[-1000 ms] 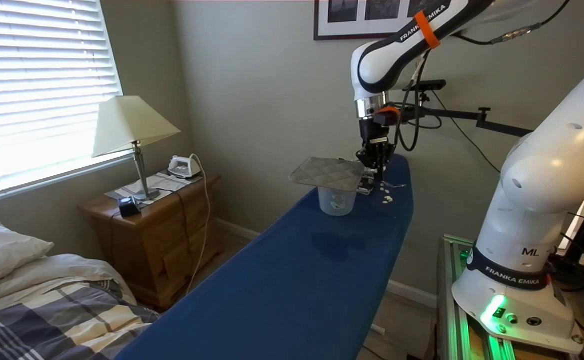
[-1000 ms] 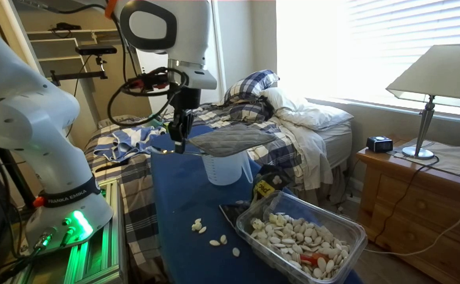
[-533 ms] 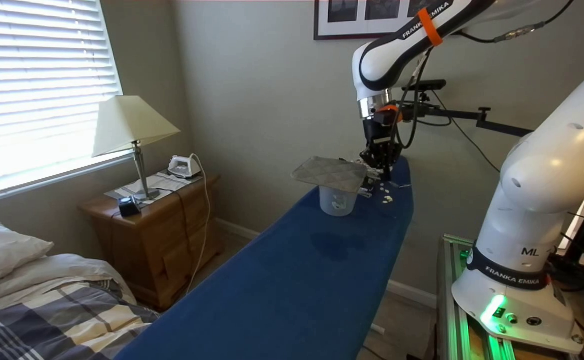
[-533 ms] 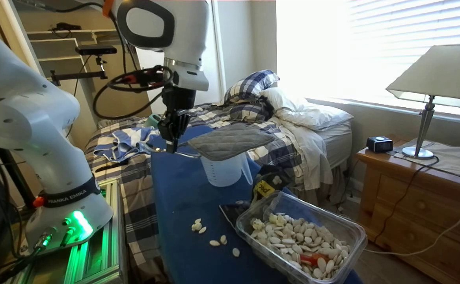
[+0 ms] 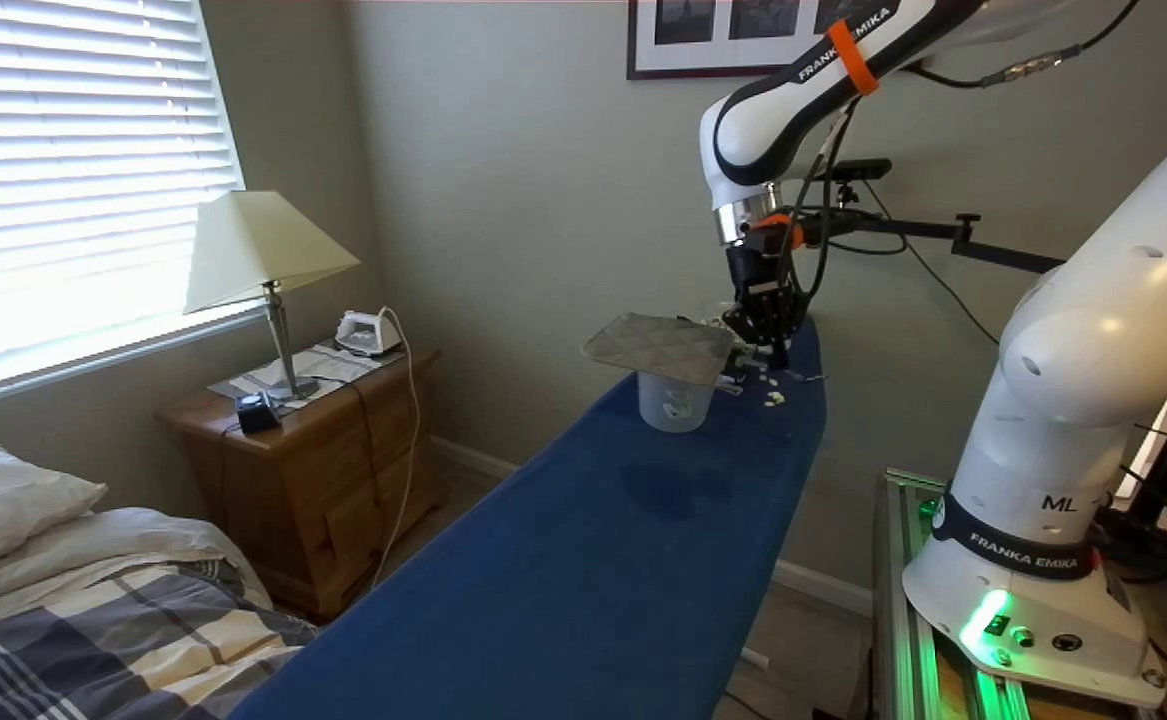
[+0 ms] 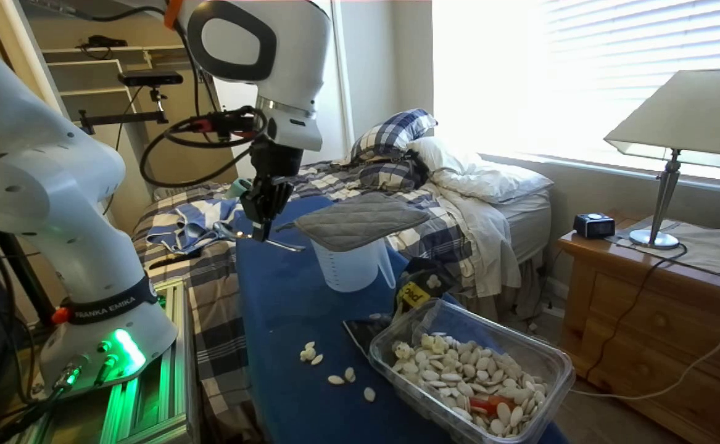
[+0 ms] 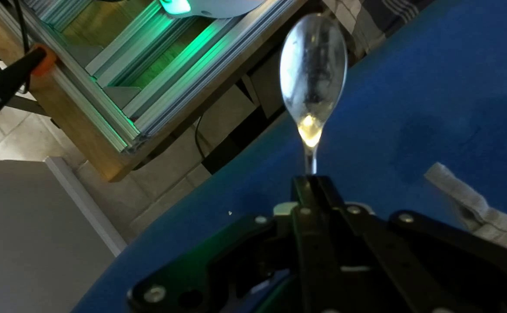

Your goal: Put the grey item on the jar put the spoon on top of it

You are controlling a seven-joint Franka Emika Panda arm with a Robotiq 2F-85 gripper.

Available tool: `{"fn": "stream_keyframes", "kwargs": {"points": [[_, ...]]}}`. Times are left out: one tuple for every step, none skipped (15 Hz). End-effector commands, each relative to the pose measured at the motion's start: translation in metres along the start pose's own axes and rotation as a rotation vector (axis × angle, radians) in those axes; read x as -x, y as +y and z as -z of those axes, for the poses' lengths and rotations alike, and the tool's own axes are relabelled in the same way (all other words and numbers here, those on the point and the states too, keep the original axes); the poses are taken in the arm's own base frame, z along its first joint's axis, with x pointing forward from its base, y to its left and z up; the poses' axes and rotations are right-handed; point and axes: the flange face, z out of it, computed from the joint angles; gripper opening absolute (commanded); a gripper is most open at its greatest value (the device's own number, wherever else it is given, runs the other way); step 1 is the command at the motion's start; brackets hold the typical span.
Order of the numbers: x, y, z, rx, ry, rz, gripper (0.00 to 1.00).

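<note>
Over on the board (image 5: 543, 590), the pad (image 6: 363, 222) lies atop the jar (image 6: 348, 270), jutting past its rim. Just beside, the gripper (image 6: 261, 232), a little tilted, pinches the spoon (image 7: 313, 69) by its handle, up off the board and near the pad's edge.

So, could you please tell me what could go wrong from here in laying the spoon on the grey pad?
1. The gripper pinches the spoon by its slim handle, bowl sticking out, so it might swivel or slip.
2. The grey pad overhangs the jar, so weight on its edge could tip it.
3. In an exterior view the spoon's handle end looks lower than the pad's nearest edge, so moving sideways without lifting may shove the pad.
</note>
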Motion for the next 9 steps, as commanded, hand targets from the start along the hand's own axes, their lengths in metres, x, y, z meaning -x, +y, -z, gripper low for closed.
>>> {"fn": "stream_keyframes", "kwargs": {"points": [[0.013,-0.008,0.014,-0.002,0.029,-0.01,0.02],[0.016,-0.01,0.017,0.002,0.038,-0.011,0.02],[0.019,-0.012,0.02,-0.001,0.046,-0.011,0.02],[0.021,-0.014,0.023,-0.001,0.056,-0.01,0.02],[0.024,-0.015,0.025,-0.005,0.06,-0.01,0.02],[0.026,-0.016,0.028,-0.006,0.065,-0.012,0.02],[0.029,-0.017,0.031,-0.008,0.073,-0.011,0.02],[0.031,-0.017,0.034,-0.011,0.083,-0.008,0.02],[0.034,-0.018,0.039,-0.012,0.095,-0.003,0.02]]}}
